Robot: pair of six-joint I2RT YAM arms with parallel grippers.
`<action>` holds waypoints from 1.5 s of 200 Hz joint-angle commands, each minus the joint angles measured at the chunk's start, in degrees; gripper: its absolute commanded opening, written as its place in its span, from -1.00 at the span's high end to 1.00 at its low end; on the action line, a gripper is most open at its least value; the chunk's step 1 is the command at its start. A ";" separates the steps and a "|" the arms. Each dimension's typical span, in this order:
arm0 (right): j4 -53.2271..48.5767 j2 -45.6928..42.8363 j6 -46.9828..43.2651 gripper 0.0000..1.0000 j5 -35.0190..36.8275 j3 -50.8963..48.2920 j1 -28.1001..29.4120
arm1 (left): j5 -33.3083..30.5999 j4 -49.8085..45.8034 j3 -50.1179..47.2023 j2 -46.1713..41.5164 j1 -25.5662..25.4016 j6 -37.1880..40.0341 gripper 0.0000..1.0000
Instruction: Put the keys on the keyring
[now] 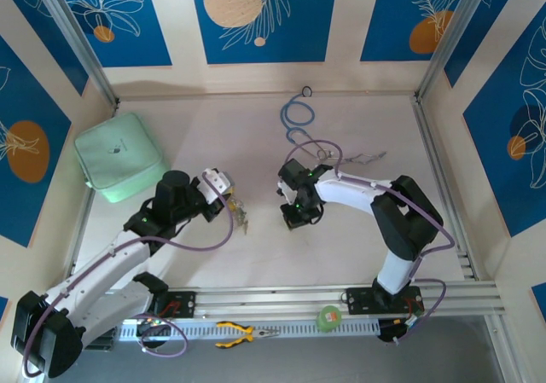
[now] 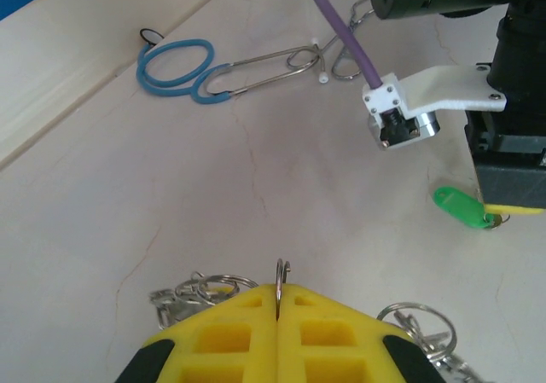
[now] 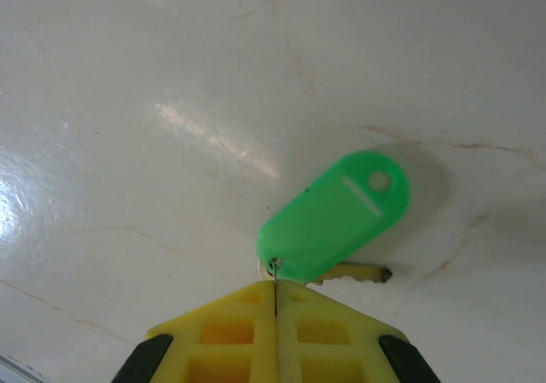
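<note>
Clenched on the left: left end effector, yellow fingers pinching a thin silvery metal keyring edge-on, with small silvery metal keys on wire loops bunched to either side, well above the pale tabletop. Clenched on the right as well: right end effector nipping the tiny wire loop of a green oval plastic-tagged key, brassy blade poking out beneath the tag, either resting on the tabletop or just above it, cannot tell which. Seen from overhead, facing each other near the middle of the tabletop, near but apart, bare surface between. Judged as mid-task: one key in hand, not yet threaded onto the keyring.

Could slip first: held by so little wire, liable to swivel or pop out of either grip under any sideways push. Could miss next: needs the ring's split end, hidden here, so no telling whether turned towards the key; easy to slide the loop along the outside without catching. Could tangle too, with the bunched keys swinging into the gap on approach. Could also drag the green tag across the tabletop if kept this low, twisting the loop off line
</note>
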 commanded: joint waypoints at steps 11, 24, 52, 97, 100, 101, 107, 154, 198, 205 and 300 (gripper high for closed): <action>0.22 1.61 1.07 1.00 -1.34 2.56 1.31 | 0.49 1.46 -0.15 -0.63 -0.61 1.02 1.00; -0.21 2.16 1.04 0.98 -0.97 3.09 1.75 | 0.49 1.25 -0.08 -0.52 -0.60 1.04 1.00; -0.40 2.81 1.08 0.67 -0.48 3.32 2.23 | 0.58 1.14 0.05 -0.56 -0.58 0.84 1.00; -0.42 2.89 1.19 0.55 -0.24 3.34 2.65 | 0.67 0.61 0.39 -0.05 -0.67 1.14 1.00; -0.40 2.82 1.15 0.55 -0.25 3.35 2.65 | 0.67 0.61 0.41 0.00 -0.62 1.13 1.00; -0.40 2.86 1.14 0.55 -0.25 3.36 2.65 | 0.67 0.61 0.41 0.01 -0.62 1.09 1.00; -0.40 2.89 1.19 0.55 -0.29 3.36 2.65 | 0.67 0.61 0.42 0.01 -0.64 1.09 1.00; -0.57 3.46 1.19 0.59 -0.60 3.81 2.65 | 0.49 0.52 0.50 0.02 -0.62 1.17 1.00; -0.84 3.83 1.42 0.61 -0.67 3.98 2.73 | -0.02 0.52 0.50 0.02 -0.70 1.33 1.00; -0.91 3.86 1.42 0.61 -0.68 3.98 2.73 | -0.08 0.52 0.50 0.01 -0.65 1.39 1.00; -1.36 4.38 1.75 0.71 -0.60 4.46 3.19 | -0.47 0.45 0.43 -0.21 -0.64 1.57 1.00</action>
